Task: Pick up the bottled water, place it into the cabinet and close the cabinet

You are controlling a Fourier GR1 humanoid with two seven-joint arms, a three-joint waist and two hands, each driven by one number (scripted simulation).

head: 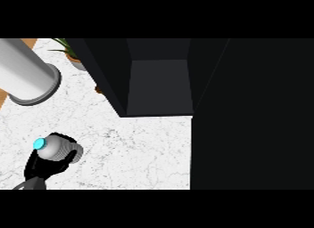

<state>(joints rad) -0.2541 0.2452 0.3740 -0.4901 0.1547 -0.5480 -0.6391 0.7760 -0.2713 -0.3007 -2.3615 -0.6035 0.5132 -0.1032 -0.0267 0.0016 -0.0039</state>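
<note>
Light is even and bright on the white marble surface [140, 147], no glare. The cabinet [159, 80] is very dark, its inside dim grey, its right door nearly black w/o detail. No visible shadow on surface just left of cabinet. Bottle [54, 148], well below-left of cabinet, shows mild shading.

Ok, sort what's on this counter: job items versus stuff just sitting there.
Job:
- bottled water, held in the left robot hand
- cabinet, open

Just sitting there:
- potted plant, back of the counter
- white cylinder on a grey base, back left
</note>
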